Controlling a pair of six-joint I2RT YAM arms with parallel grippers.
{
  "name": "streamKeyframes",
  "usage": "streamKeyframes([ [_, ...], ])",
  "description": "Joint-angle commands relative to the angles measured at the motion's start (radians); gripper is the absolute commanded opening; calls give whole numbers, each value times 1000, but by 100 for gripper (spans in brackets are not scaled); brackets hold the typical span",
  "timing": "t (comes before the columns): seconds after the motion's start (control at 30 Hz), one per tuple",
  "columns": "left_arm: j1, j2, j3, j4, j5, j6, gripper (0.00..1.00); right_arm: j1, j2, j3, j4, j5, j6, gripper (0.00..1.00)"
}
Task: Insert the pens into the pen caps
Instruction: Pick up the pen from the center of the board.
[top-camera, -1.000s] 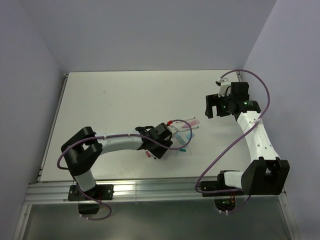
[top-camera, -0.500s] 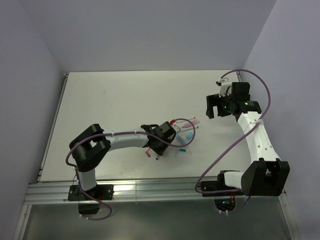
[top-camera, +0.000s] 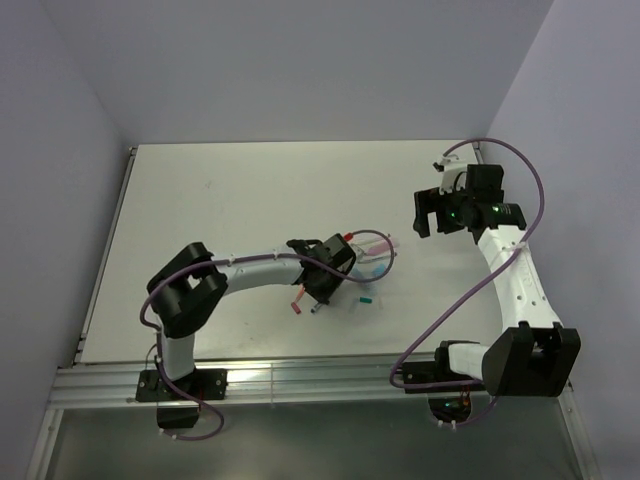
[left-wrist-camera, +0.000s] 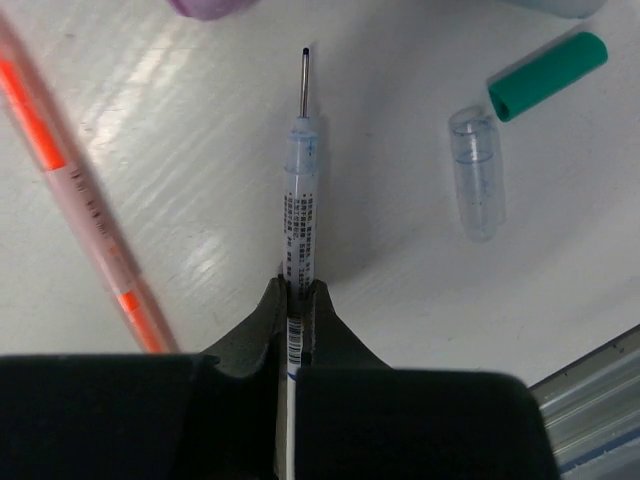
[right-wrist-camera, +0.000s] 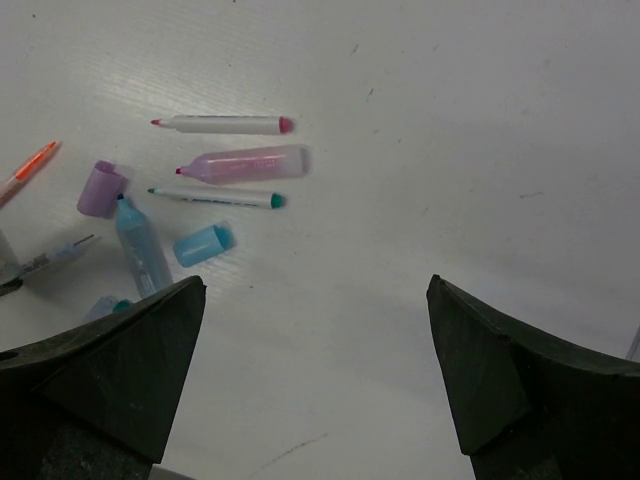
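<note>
In the left wrist view my left gripper (left-wrist-camera: 297, 292) is shut on a whitish pen (left-wrist-camera: 301, 190) with a thin dark-blue tip, which lies on the table and points away. An orange pen (left-wrist-camera: 70, 200) lies to its left. To its right are a clear pale cap (left-wrist-camera: 476, 172) and a teal cap (left-wrist-camera: 546, 75). My right gripper (right-wrist-camera: 316, 290) hangs open above bare table. Beyond its left finger lie a white pen with a red tip (right-wrist-camera: 225, 124), a pink pen (right-wrist-camera: 248, 163), a thin teal-ended pen (right-wrist-camera: 215, 197), a light blue cap (right-wrist-camera: 203, 244) and a lilac cap (right-wrist-camera: 101, 188).
From above, the pens and caps cluster mid-table around my left gripper (top-camera: 335, 265). A teal cap (top-camera: 364, 298) and a red cap (top-camera: 297, 306) lie nearer the front. My right gripper (top-camera: 437, 215) is off to the right. The metal rail (top-camera: 300, 380) marks the front edge.
My left gripper has closed onto the whitish pen while the left arm reached a little farther right. The right arm has barely moved.
</note>
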Motion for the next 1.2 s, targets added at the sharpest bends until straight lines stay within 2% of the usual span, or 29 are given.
streamKeyframes([
  [0.0,61,-120,68,-17,47,-5,0,-8,-21,70,-18,-40,-33,100],
  [0.13,124,-263,144,-55,90,31,0,-8,-13,119,-62,-62,-80,100],
  [0.27,191,-444,163,-92,235,133,0,15,22,221,-195,-106,-308,100],
  [0.3,205,-479,146,-84,281,149,0,33,34,241,-284,-102,-362,100],
  [0.33,225,-541,119,-80,365,155,0,92,47,273,-324,-92,-466,99],
  [0.4,278,-588,94,-74,401,135,0,160,70,280,-398,-85,-554,95],
  [0.43,294,-628,82,-72,416,126,0,188,70,263,-418,-106,-662,92],
  [0.53,367,-716,19,-37,517,127,0,266,36,181,-426,-177,-839,92],
  [0.63,429,-812,-67,1,599,146,0,409,45,116,-423,-140,-943,92],
  [0.7,459,-844,-130,14,643,138,0,534,64,88,-417,-117,-967,92],
  [0.8,518,-879,-176,26,694,120,0,671,108,42,-368,-112,-976,98],
  [0.9,593,-892,-204,55,757,91,0,760,159,5,-323,-134,-994,98],
  [1.0,645,-884,-224,86,814,46,0,811,199,-56,-268,-99,-1068,91],
  [1.1,679,-852,-224,103,846,6,0,855,211,-120,-195,-79,-1161,74],
  [1.13,694,-834,-218,103,873,0,0,874,214,-139,-179,-78,-1192,65],
  [1.17,703,-826,-216,106,884,-12,0,880,217,-145,-167,-75,-1208,64],
])
